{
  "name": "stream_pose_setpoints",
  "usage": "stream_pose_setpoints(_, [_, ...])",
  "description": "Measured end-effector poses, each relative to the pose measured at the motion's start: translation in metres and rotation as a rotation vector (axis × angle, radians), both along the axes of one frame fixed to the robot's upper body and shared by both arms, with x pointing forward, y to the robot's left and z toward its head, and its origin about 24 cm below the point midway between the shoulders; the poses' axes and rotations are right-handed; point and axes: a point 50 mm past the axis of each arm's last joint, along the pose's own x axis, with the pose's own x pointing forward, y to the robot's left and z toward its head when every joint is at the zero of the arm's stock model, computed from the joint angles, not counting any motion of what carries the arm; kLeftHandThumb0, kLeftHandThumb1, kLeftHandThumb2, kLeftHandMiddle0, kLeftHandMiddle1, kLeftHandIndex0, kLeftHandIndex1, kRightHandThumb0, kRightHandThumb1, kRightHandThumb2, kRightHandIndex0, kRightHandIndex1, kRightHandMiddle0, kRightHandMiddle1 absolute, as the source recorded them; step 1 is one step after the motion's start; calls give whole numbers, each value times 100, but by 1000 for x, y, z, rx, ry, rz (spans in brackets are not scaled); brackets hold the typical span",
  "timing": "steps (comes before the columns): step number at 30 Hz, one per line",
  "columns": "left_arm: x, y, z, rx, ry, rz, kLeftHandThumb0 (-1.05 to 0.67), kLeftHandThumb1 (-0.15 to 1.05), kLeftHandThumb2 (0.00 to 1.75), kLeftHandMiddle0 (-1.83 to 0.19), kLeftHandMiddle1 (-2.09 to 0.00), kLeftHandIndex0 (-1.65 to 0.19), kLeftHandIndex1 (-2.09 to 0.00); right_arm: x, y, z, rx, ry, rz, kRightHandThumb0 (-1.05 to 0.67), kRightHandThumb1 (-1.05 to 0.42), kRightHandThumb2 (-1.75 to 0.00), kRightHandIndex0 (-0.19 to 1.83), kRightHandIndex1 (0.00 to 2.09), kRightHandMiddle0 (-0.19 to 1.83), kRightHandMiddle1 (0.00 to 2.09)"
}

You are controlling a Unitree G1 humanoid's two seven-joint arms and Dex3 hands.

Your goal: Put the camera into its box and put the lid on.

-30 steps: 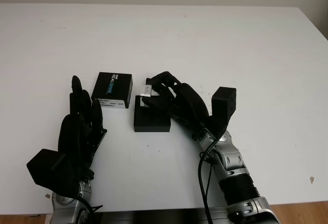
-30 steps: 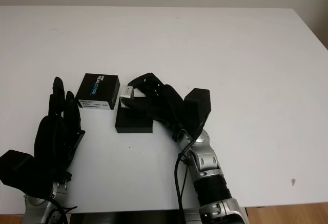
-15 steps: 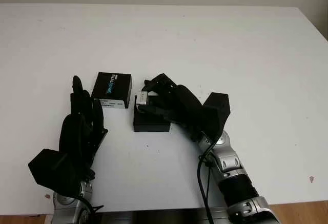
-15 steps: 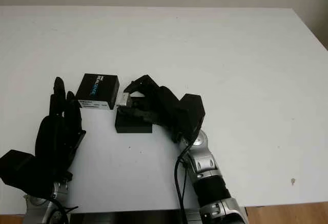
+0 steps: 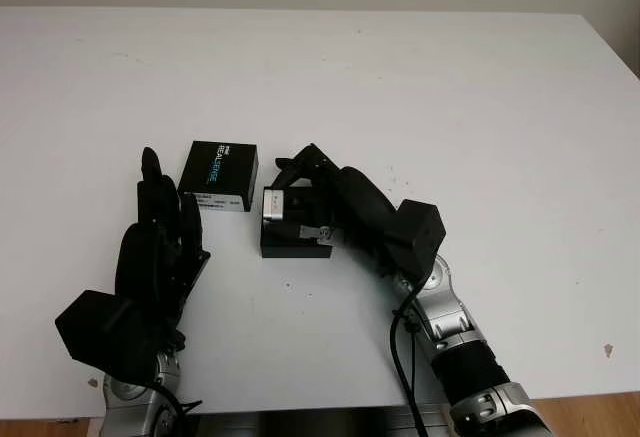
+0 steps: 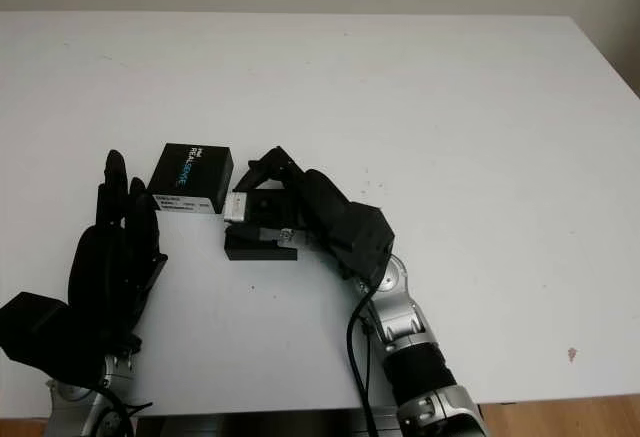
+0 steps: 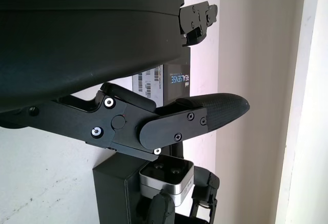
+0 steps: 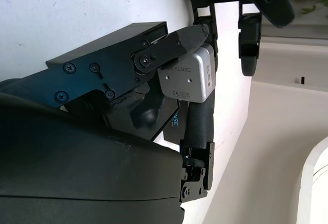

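A white table [image 5: 420,87] spreads across the whole scene, its far edge against a pale wall.

The right hand [image 5: 310,202] reaches in from the bottom right and is clamped on the camera [image 5: 282,204], a small silver block with a dark face. In the right wrist view the fingers [image 8: 169,47] press against the silver side of the camera [image 8: 187,78], which carries printed lettering. The hand holds the camera just above the open box, at the box's far left corner, and whether its underside touches the box I cannot tell.

The left hand [image 5: 160,237] sits near the bottom left of the table, open and holding nothing, its fingers [image 5: 150,172] pointing away from the robot toward the lid.

The lid [image 5: 220,175] lies flat on the table just left of the box and a little farther from the robot, black with blue and white lettering on top and a white label on its near side. It is apart from both hands.

The box [image 5: 296,237] is a black, open-topped tray on the table between the two hands, just beside the lid's right corner.
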Motion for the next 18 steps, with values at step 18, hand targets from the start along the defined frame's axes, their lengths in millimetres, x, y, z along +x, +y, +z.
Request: stream_pose_setpoints(18, [-1,3,1,2,-2,-3,-66,105,64,19,-3,19,-3,-20,-13,23,-93,-159,-74,-54,-105,-12,-18,31,-19,118])
